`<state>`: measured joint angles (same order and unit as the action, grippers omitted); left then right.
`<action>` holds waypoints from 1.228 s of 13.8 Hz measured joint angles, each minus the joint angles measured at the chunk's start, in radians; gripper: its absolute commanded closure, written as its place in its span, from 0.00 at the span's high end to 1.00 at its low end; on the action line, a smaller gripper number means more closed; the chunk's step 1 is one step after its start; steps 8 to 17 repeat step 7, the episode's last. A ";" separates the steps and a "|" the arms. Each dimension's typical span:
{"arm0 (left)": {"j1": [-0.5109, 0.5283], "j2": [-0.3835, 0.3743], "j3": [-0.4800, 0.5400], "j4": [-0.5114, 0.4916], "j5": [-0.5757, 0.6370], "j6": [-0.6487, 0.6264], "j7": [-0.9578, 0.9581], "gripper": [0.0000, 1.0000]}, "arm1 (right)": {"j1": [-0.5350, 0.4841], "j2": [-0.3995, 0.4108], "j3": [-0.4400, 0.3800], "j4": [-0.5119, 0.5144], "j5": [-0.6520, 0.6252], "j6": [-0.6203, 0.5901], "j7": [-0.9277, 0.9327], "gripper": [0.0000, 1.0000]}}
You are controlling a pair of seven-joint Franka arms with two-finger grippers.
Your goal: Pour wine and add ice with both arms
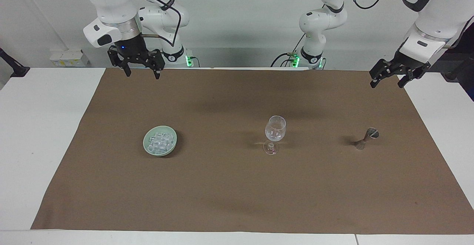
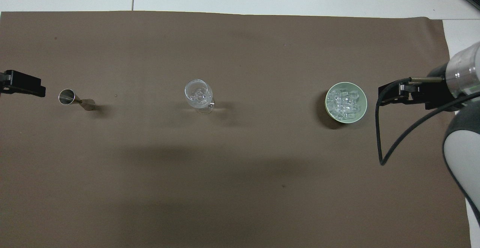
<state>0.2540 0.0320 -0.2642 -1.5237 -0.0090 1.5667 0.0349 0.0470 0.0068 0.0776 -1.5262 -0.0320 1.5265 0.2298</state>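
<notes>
**Both tools raised and empty, ice in its bowl**

I see my right tool (image 1: 141, 71) hanging in the air over the robots' edge of the brown mat (image 1: 237, 185), at the right arm's end of the counter (image 1: 33, 126). Its fingers stand wide apart and hold nothing. Out ahead of it, farther from the robots, the ice (image 1: 159, 142) lies heaped in a pale green bowl (image 1: 148, 149) that sits flat on the mat.

My left tool (image 1: 386, 81) hangs over the mat's corner at the left arm's end, also spread open and empty. Out from it, farther from the robots, a small metal jigger (image 1: 366, 138) stands on the mat. Between the jigger and the bowl, well apart from both, a stemmed glass (image 1: 274, 133) stands upright; I can make out some clear pieces inside it. Neither tool touches anything.
</notes>
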 measured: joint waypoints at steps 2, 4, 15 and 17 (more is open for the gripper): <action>0.000 0.000 0.000 0.000 0.000 0.000 0.000 1.00 | 0.000 0.000 -0.005 -0.002 0.001 0.000 0.000 1.00; 0.000 0.000 0.000 0.000 0.000 0.000 0.000 1.00 | 0.000 0.000 -0.008 -0.004 0.003 0.013 0.000 1.00; 0.000 0.000 0.000 0.000 0.000 0.000 0.000 1.00 | 0.000 0.000 -0.009 -0.005 0.005 0.031 0.000 1.00; 0.000 0.000 0.000 0.000 0.000 0.000 0.000 1.00 | 0.000 0.000 -0.009 -0.005 0.005 0.031 0.000 1.00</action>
